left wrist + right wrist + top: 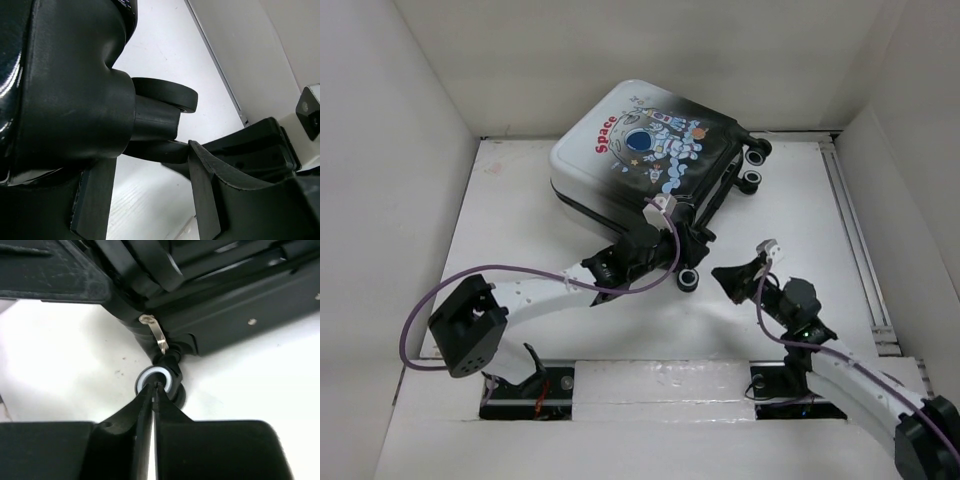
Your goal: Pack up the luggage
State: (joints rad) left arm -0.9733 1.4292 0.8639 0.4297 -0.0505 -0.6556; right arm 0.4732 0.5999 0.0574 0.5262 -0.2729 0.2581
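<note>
The luggage [640, 140] lies shut at the back of the table, astronaut print and red "Space" facing up. My left gripper [692, 250] is at its near right corner. In the left wrist view the luggage [60, 100] fills the left side, and my left gripper [145, 155] has its fingertips closed against the mount of a caster wheel [165, 95]. My right gripper [722, 272] points left at another caster wheel, a short way from it. In the right wrist view my right gripper [154, 386] is shut and empty in front of the caster wheel [167, 375], below a metal zipper pull [160, 337].
Two more caster wheels [755, 165] stick out at the luggage's far right corner. White walls enclose the table on the left, back and right. A metal rail [855, 230] runs along the right side. A purple cable [430, 300] loops off the left arm.
</note>
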